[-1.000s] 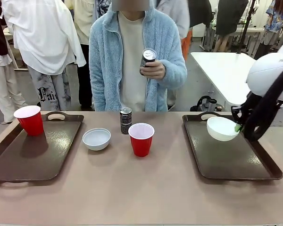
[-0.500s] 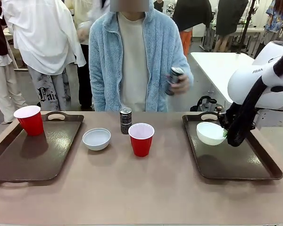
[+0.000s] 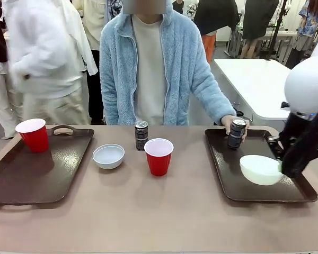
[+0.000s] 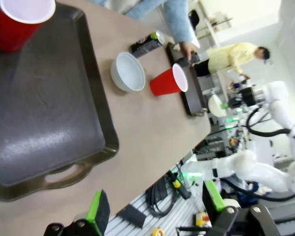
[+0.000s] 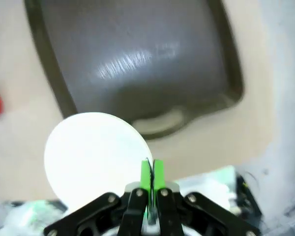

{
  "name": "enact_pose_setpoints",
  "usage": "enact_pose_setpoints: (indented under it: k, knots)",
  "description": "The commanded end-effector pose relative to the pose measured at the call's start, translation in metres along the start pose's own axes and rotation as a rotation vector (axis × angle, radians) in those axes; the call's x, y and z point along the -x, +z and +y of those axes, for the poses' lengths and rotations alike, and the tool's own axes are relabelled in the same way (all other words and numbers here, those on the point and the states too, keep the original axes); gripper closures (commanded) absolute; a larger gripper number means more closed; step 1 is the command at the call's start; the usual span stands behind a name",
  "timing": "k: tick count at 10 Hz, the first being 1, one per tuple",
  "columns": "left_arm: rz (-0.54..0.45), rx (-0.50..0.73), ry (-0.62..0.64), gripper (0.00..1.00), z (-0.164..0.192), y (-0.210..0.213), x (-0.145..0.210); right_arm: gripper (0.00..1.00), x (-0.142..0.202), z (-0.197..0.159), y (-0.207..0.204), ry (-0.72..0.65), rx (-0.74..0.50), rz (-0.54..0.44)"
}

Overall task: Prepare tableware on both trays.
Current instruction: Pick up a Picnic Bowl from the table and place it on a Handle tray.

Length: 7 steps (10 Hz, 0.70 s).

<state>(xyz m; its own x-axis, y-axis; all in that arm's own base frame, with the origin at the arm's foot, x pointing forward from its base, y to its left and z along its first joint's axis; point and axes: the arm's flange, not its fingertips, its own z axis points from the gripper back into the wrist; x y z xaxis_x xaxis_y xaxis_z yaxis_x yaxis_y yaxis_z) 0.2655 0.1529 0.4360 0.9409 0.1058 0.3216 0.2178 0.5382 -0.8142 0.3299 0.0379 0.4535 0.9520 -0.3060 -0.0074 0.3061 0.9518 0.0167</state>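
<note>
Right gripper (image 3: 280, 168): clenched on the rim of the held bowl (image 3: 259, 169), at the bowl's 3 o'clock in the front view. In the right wrist view the green pads (image 5: 146, 176) meet with only the thin rim between them.
Held bowl: white, over the 4 o'clock part of the right tray (image 3: 230, 174), mouth up and a little tilted. It is held clear of the tray floor.
Held can (image 3: 236, 133): slim and dark, long axis near vertical, silver top up. The person's hand (image 3: 227, 123) wraps it at the right tray's 11 o'clock corner, with its base at or just above the floor.
Table can (image 3: 141, 135): upright, long axis vertical, on the table (image 3: 148, 217) between the trays, at 11 o'clock of the mid cup (image 3: 159, 156).
Mid cup: red, upright, mouth up, standing free on the table.
Table bowl (image 3: 108, 156): white, mouth up, at 9 o'clock of the mid cup, just beside the left tray (image 3: 37, 180).
Left tray: long axis runs from robot to person, with cut-out handles at its 12 and 6 o'clock ends.
Left cup (image 3: 33, 135): red, upright, mouth up, at the left tray's 11 o'clock corner.
Left gripper (image 4: 155, 206): released, its green pads well apart with nothing between them. It is near the left tray's 6 o'clock handle.
</note>
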Motion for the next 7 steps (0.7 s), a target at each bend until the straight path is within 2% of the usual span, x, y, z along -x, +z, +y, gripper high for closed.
enact_pose_setpoints:
  k: [1,2,6,7]
  knots:
    - [-0.007,0.007,0.006,0.0,-0.001,0.002,0.0,1.0,0.046,-0.027,-0.056,-0.045,0.004,-0.039]
    - [-0.007,0.007,0.006,0.0,-0.001,0.002,0.0,1.0,0.0,0.0,0.0,0.0,0.0,0.0]
    - [-0.007,0.007,0.006,0.0,-0.001,0.002,0.0,1.0,0.0,0.0,0.0,0.0,0.0,0.0]
    - [-0.007,0.007,0.006,0.0,-0.001,0.002,0.0,0.97,0.004,-0.002,0.003,-0.008,0.007,0.006]
